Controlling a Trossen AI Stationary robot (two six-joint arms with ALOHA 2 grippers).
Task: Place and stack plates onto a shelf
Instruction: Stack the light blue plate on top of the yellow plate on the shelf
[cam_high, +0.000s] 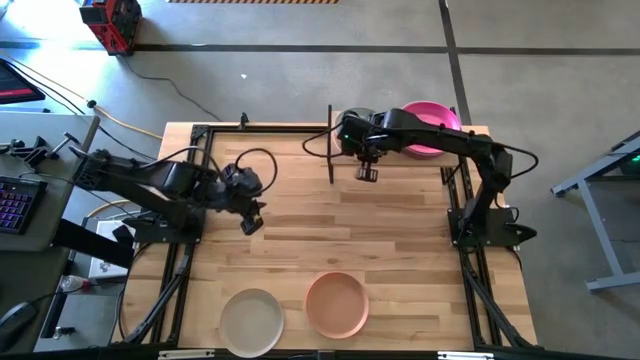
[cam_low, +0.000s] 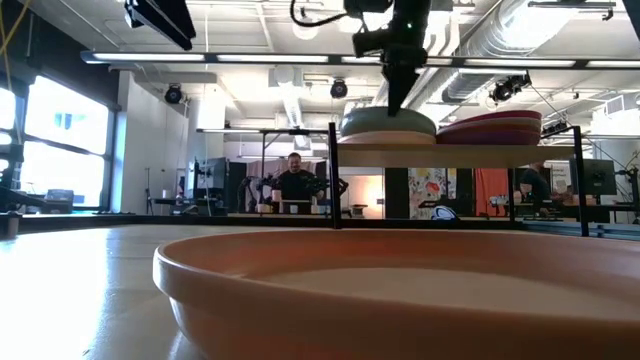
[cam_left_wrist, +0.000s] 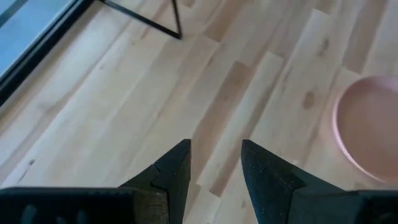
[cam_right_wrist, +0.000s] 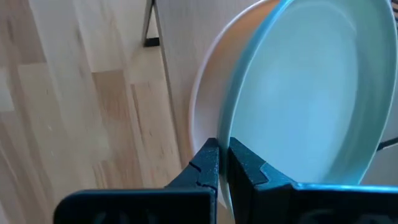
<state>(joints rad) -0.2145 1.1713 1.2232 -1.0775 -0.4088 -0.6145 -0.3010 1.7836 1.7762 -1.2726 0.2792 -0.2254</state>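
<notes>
Stacking of plates on the shelf (cam_low: 440, 155) is partly done.

The right gripper (cam_high: 367, 172) is closed on the rim of a pale teal plate (cam_right_wrist: 305, 93), held over a cream plate (cam_right_wrist: 208, 93) on the shelf beside the magenta stack (cam_high: 432, 128). A salmon plate (cam_high: 337, 303) and a beige plate (cam_high: 251, 319) are left on the table (cam_high: 400, 230). The left gripper (cam_high: 251, 222) is held open, empty, above bare wood.
</notes>
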